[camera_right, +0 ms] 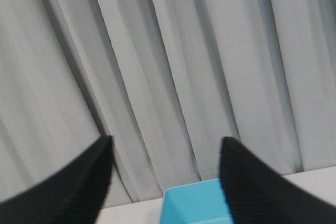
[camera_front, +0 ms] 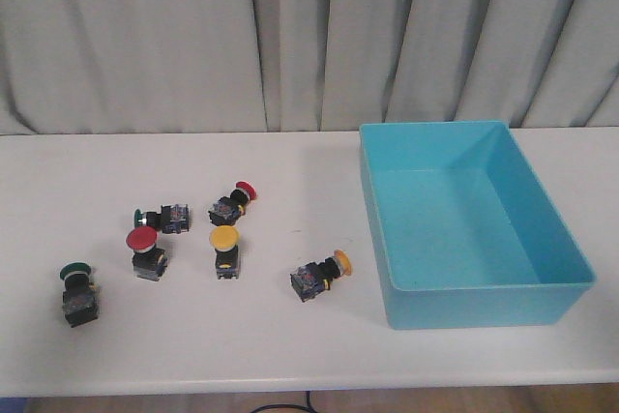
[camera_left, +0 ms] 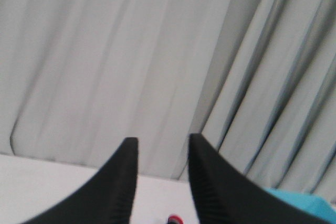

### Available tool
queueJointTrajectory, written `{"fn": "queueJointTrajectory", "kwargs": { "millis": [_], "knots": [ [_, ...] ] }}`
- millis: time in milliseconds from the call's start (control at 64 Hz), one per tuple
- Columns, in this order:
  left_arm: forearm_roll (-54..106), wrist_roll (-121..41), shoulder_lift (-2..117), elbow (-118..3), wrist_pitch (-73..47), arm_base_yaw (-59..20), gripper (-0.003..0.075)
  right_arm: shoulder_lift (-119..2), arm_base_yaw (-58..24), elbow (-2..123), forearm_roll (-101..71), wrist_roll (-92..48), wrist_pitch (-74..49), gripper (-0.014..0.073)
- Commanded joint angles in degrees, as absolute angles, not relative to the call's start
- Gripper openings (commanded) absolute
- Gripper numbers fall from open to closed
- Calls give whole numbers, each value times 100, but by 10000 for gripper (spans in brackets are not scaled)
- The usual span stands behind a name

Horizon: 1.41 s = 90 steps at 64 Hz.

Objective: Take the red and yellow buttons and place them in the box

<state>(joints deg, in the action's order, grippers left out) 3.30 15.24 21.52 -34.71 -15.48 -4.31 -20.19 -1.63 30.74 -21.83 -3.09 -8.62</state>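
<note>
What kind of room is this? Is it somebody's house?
Probably not a house; it looks like a robot test room. A plain white table stands before grey curtains, with only push-button switches such as a red one and a blue box on it.

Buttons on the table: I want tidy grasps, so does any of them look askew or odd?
Three lie tipped on their sides: a red one, a yellow one nearest the box, and a green one. The other three stand cap-up. Nothing looks broken; the box is empty.
</note>
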Motion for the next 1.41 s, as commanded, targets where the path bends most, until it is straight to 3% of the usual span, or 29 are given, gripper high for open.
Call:
{"fn": "queueJointTrajectory", "kwargs": {
  "millis": [0, 94, 203, 328, 594, 750, 1078, 1391],
  "knots": [
    [357, 1442, 2803, -3914, -1282, -563, 386, -2111, -141, 3263, -2196, -379, -352, 579],
    [396, 1522, 3306, -4026, -955, -579, 481, -2111, -141, 3263, -2196, -379, -392, 629],
    [631, 1590, 3722, -4018, -354, -579, 529, -2111, -141, 3263, -2248, -363, -466, 623],
    [596, 1092, 4202, -4086, -134, -581, 523, -2111, -141, 3263, -2322, -379, -477, 601],
    [609, -497, 6037, -5638, -1668, -1113, 523, -2111, -141, 3263, -2326, -383, -527, 579],
    [609, -834, 7071, -6267, -1762, -1139, 523, -2111, -141, 3263, -2339, -383, -579, 579],
    [609, -828, 8756, -6416, -1773, -1139, 523, -2111, -141, 3263, -2389, -383, -746, 579],
    [609, -807, 9599, -6416, -1641, -1133, 523, -2111, -141, 3263, -2429, -383, -793, 579]
  ]
}}
